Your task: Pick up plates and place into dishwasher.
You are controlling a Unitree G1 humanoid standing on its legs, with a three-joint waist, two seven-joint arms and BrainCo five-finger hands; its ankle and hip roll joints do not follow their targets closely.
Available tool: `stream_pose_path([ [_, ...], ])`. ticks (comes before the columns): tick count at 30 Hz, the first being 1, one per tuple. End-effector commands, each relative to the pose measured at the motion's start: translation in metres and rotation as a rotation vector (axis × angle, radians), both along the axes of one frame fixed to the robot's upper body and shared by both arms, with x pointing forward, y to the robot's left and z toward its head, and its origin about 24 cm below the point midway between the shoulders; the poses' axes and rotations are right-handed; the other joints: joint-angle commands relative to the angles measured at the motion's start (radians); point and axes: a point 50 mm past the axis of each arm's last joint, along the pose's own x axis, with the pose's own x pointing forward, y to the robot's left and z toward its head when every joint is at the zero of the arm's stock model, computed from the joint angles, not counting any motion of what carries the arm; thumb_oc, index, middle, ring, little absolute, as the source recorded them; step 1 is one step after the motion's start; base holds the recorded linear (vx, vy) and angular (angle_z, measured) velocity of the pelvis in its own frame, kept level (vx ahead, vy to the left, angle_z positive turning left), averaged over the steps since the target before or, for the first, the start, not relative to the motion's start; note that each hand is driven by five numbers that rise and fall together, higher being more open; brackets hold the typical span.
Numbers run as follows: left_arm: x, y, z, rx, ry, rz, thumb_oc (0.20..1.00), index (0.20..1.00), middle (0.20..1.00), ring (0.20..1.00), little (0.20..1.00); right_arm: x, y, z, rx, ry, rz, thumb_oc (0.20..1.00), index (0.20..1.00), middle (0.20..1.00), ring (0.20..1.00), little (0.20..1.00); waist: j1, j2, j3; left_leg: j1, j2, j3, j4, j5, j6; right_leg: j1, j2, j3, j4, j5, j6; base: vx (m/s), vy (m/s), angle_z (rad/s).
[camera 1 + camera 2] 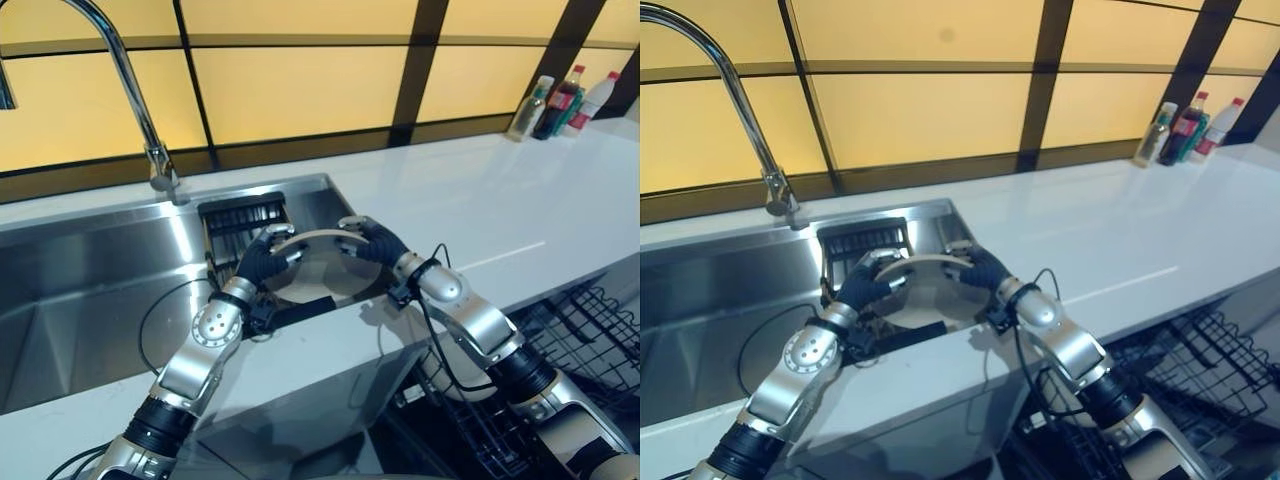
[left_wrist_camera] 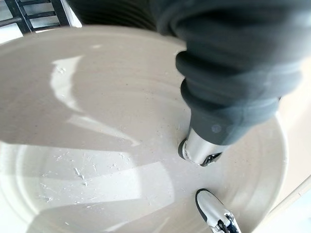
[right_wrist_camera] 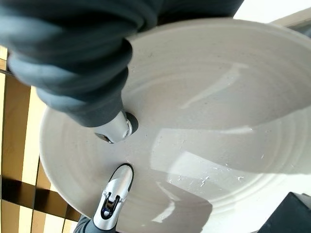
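- Plate (image 1: 318,268), pale and round, is held over the right end of the sink (image 1: 90,290), between the two robot hands, its face tilted up toward the head camera.
- Left robot hand (image 1: 262,258) grips the plate's left edge, fingers curled over the rim; its wrist view shows dark-tipped fingers (image 2: 204,150) pressed on the plate's ringed face.
- Right robot hand (image 1: 372,243) grips the right edge the same way (fingers wrapped over the rim), and its fingers (image 3: 115,130) lie on the plate's face in its own wrist view.
- Black slatted rack (image 1: 243,215) stands inside the sink, just behind the plate.
- Curved faucet (image 1: 130,90) rises behind the sink, to the left of the rack.
- White surface (image 1: 480,200) runs to the right of the sink and along its front edge.
- Three bottles (image 1: 560,103) stand together at the far right of the surface, well apart from the sink, against the yellow panelled wall (image 1: 300,90).
- Black wire dishwasher rack (image 1: 590,330) shows below the surface, right of the sink, under the right arm.
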Motion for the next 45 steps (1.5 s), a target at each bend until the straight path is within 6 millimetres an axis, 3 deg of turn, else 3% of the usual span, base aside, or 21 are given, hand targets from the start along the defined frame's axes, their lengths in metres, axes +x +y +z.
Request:
stream_pose_path([
  [1, 0.016, -0.019, 0.024, -0.056, -0.107, -0.054, 0.200, 0.200, 0.200, 0.200, 0.200, -0.005, 0.019, 0.024, 0.031, -0.092, 0.126, 0.200, 0.200, 0.200, 0.200, 0.200, -0.012, -0.010, -0.056, -0.062, -0.066, 0.005, 0.041, -0.055, 0.069, -0.033, 0.008, 0.000, 0.127, -0.118, 0.024, -0.07, -0.013, 0.00],
  [5, 0.017, -0.020, 0.026, -0.057, -0.112, -0.048, 0.200, 0.200, 0.200, 0.200, 0.200, -0.004, 0.017, 0.028, 0.021, -0.118, 0.118, 0.200, 0.200, 0.200, 0.200, 0.200, -0.017, -0.009, -0.057, -0.060, -0.065, 0.009, 0.039, -0.054, 0.070, -0.031, 0.011, 0.002, 0.128, -0.120, 0.022, -0.07, -0.016, 0.00],
  [6, 0.018, -0.020, 0.026, -0.062, -0.111, -0.030, 0.401, 0.401, 0.401, 0.401, 0.401, -0.003, 0.016, 0.030, 0.020, -0.132, 0.109, 0.200, 0.200, 0.200, 0.200, 0.200, -0.018, -0.009, -0.057, -0.059, -0.064, 0.009, 0.036, -0.053, 0.069, -0.030, 0.013, 0.002, 0.127, -0.120, 0.020, -0.09, -0.026, 0.00],
  [7, 0.019, -0.019, 0.026, -0.074, -0.106, -0.019, 1.000, 1.000, 1.000, 1.000, 1.000, -0.003, 0.015, 0.033, 0.018, -0.143, 0.100, 0.200, 0.200, 0.200, 0.200, 0.200, -0.021, -0.009, -0.058, -0.058, -0.063, 0.009, 0.033, -0.051, 0.068, -0.028, 0.014, 0.002, 0.126, -0.121, 0.020, -0.09, -0.026, 0.00],
  [20, 0.024, -0.013, 0.026, -0.133, -0.111, 0.040, 1.000, 1.000, 1.000, 1.000, 1.000, 0.005, -0.014, 0.058, -0.003, -0.282, -0.042, 0.200, 0.200, 0.200, 0.200, 0.200, -0.049, -0.007, -0.070, -0.057, -0.046, 0.021, 0.012, -0.040, 0.059, -0.034, 0.025, 0.010, 0.135, -0.125, 0.014, -0.06, -0.020, 0.00],
  [32, 0.027, -0.008, 0.024, -0.144, -0.095, 0.066, 1.000, 1.000, 1.000, 1.000, 1.000, 0.015, -0.040, 0.118, 0.002, -0.569, -0.284, 0.200, 0.200, 0.200, 0.200, 0.200, -0.062, -0.007, -0.076, -0.055, -0.039, 0.027, 0.020, -0.051, 0.057, -0.039, 0.033, 0.024, 0.161, -0.137, 0.006, -0.01, -0.010, -0.01],
  [38, 0.024, 0.006, 0.022, -0.139, -0.089, 0.111, 1.000, 1.000, 1.000, 1.000, 1.000, 0.013, -0.081, 0.128, 0.002, -0.649, -0.479, 0.200, 0.200, 0.200, 0.200, 0.200, -0.079, -0.003, -0.079, -0.055, -0.034, 0.040, 0.018, -0.052, 0.056, -0.040, 0.035, 0.034, 0.159, -0.133, 0.007, 0.00, -0.008, -0.02],
  [45, 0.016, 0.038, 0.010, -0.119, -0.046, 0.204, 1.000, 1.000, 1.000, 1.000, 1.000, -0.007, -0.140, 0.112, 0.043, -0.651, -0.705, 0.200, 0.200, 0.200, 0.200, 0.200, -0.115, 0.005, -0.084, -0.061, -0.034, 0.064, 0.026, -0.056, 0.061, -0.058, 0.038, 0.071, 0.155, -0.121, 0.009, 0.02, -0.054, -0.10],
])
